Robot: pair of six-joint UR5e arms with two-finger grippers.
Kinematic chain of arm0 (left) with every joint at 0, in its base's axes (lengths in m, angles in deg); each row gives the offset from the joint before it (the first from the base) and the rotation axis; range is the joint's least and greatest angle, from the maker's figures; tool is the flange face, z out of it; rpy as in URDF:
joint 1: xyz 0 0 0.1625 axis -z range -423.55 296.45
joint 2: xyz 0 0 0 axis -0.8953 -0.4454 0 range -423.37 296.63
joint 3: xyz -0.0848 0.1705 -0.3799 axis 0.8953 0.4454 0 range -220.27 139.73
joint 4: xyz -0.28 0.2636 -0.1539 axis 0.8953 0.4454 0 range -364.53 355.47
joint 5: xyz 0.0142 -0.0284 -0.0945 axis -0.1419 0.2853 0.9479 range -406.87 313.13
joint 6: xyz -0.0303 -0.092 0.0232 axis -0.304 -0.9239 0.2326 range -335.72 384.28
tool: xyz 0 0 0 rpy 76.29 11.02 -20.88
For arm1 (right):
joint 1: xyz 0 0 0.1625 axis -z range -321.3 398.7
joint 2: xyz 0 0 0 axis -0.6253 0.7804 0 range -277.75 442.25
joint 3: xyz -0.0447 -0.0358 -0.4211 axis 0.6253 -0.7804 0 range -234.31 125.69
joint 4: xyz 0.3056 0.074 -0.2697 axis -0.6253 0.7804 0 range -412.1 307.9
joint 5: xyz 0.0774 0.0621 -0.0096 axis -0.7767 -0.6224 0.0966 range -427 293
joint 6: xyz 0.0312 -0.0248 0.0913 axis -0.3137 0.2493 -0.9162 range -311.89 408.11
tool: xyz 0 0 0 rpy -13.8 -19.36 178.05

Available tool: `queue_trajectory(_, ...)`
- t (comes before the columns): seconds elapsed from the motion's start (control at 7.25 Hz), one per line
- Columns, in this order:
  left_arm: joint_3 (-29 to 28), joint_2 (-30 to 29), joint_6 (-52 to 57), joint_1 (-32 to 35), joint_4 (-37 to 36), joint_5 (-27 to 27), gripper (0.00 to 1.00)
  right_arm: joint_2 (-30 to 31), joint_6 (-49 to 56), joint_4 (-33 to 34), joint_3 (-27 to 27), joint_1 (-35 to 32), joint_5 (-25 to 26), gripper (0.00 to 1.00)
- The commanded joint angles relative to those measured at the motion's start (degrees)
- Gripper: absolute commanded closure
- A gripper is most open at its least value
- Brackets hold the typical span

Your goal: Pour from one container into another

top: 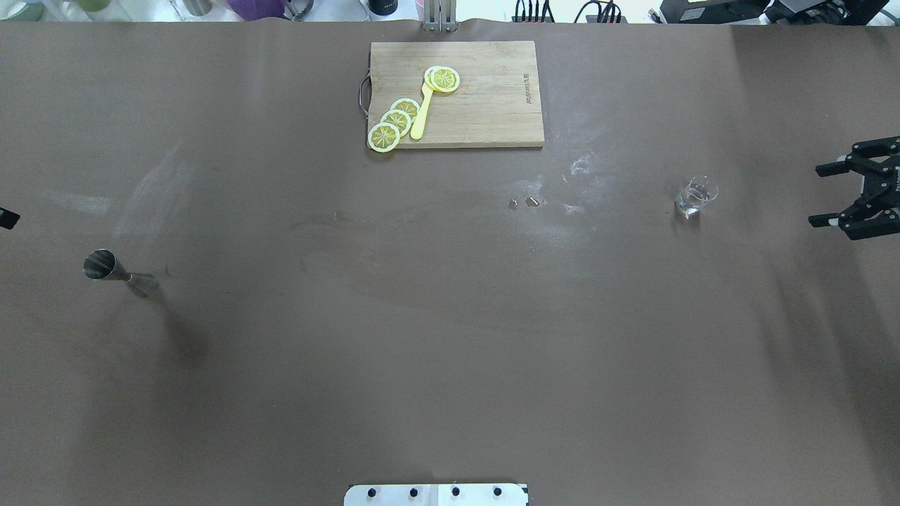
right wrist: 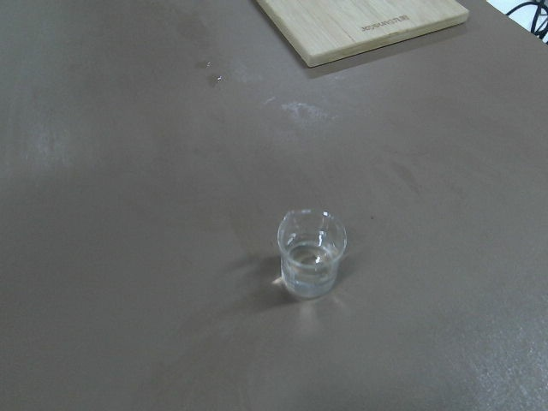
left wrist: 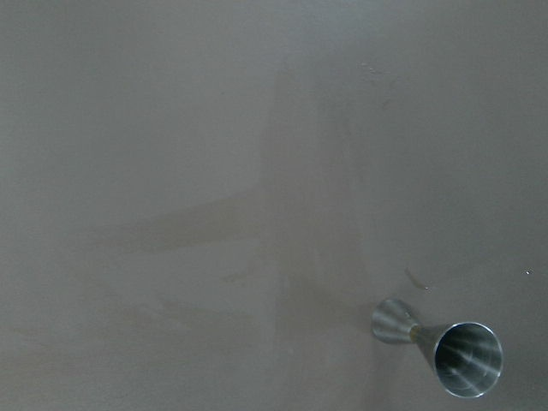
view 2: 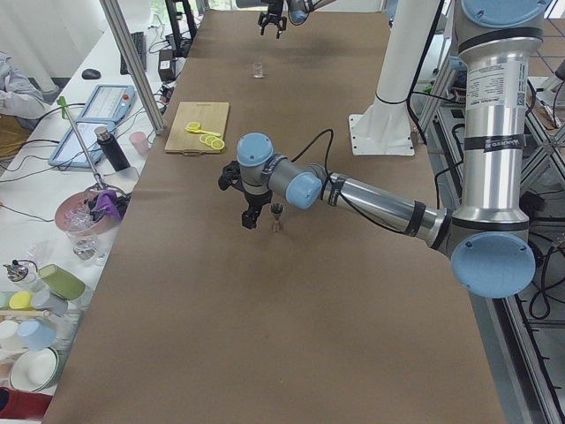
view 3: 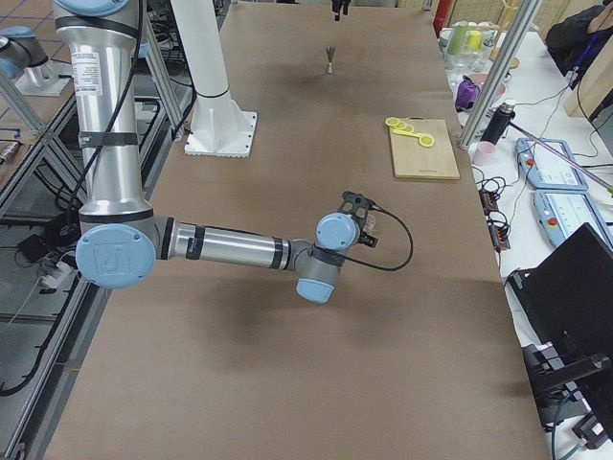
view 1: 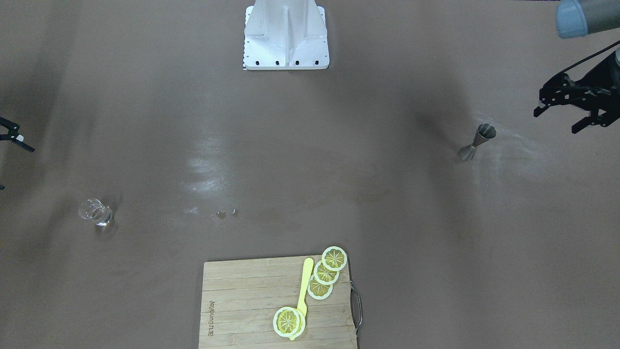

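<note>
The clear glass cup (top: 696, 196) stands upright on the brown table at the right, with a little clear liquid in its bottom (right wrist: 312, 255). My right gripper (top: 815, 195) hovers open, well to the right of the cup and apart from it. The steel jigger (top: 116, 270) stands upright at the far left (view 1: 477, 141). My left gripper (view 1: 555, 121) is open, nothing between its fingers, and hangs beside the jigger toward the table's end. The left wrist view shows the jigger (left wrist: 441, 342) at its lower right corner. No gripper fingers show in either wrist view.
A wooden cutting board (top: 485, 105) lies at the far middle edge with several lemon slices (top: 394, 121) and a yellow utensil (top: 422, 116) on it. Small droplets (top: 524, 203) sit near the table's centre. The white robot base (view 1: 286, 36) stands mid-table on my side.
</note>
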Motion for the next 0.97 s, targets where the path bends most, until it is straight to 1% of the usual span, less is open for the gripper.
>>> queue_trajectory(0.0,9.83,0.43,-0.29,-7.88,-4.30,-17.37,0.01,-1.89,10.63,-2.60,-5.98,0.40,0.62,0.00)
queue_trajectory(0.14,13.62,2.18,-0.20,-13.04,-3.52,-23.22,0.01,-5.91,13.02,-2.68,-9.92,0.67,0.62,0.00)
queue_trajectory(0.28,18.62,7.24,-0.38,-16.23,-0.82,-25.55,0.01,-9.34,13.13,-2.77,-12.74,1.37,0.71,0.00)
queue_trajectory(0.41,19.62,11.12,-0.38,-18.78,6.17,-25.31,0.01,-10.86,13.13,-2.77,-14.25,3.12,1.76,0.00)
queue_trajectory(0.55,18.76,13.16,-0.12,-21.77,11.98,-25.22,0.01,-11.39,13.04,-2.60,-14.44,4.70,4.29,0.00)
queue_trajectory(0.69,15.88,13.27,-0.03,-27.19,18.57,-25.65,0.01,-12.70,12.87,-2.34,-15.31,5.58,4.14,0.00)
queue_trajectory(0.83,14.20,14.66,-0.38,-28.29,29.16,-26.79,0.01,-13.67,12.60,-2.42,-15.93,6.81,4.05,0.00)
